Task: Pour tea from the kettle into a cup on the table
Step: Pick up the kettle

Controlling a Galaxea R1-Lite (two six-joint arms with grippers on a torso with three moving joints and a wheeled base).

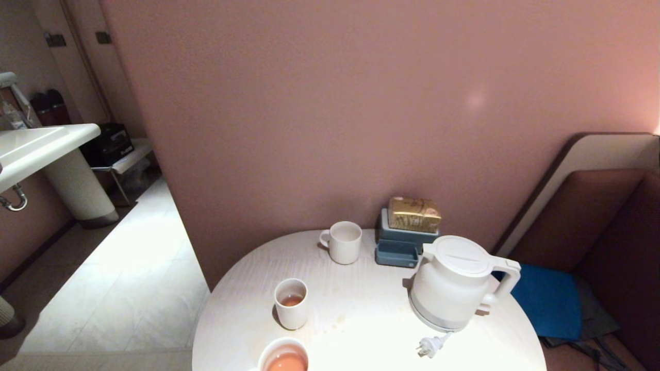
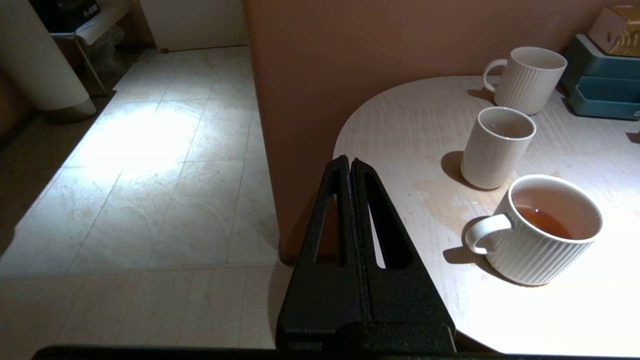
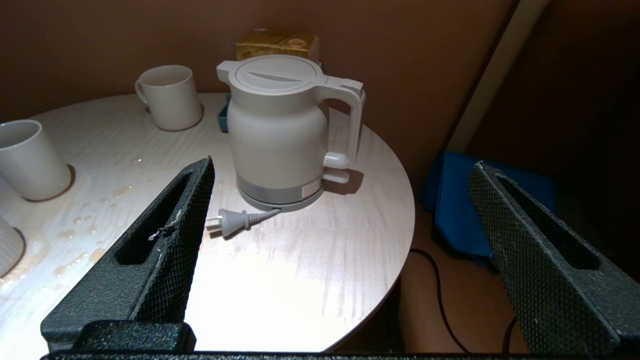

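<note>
Kettle (image 1: 454,288) parked near the desk (image 1: 361,319) edge.
Right end effector (image 3: 340,250) spread wide, left end effector (image 2: 350,167) pressed together; cup (image 1: 291,303) well apart.

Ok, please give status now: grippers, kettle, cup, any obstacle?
Left gripper shut, right gripper open, both short of the table. Kettle upright, lid on. Cup holds little tea. Loose plug beside kettle.

Left gripper (image 2: 350,162) is hanging shut off the table's (image 2: 400,125) edge; beside it the cup (image 2: 492,150) is standing between two ribbed mugs (image 2: 540,235).
</note>
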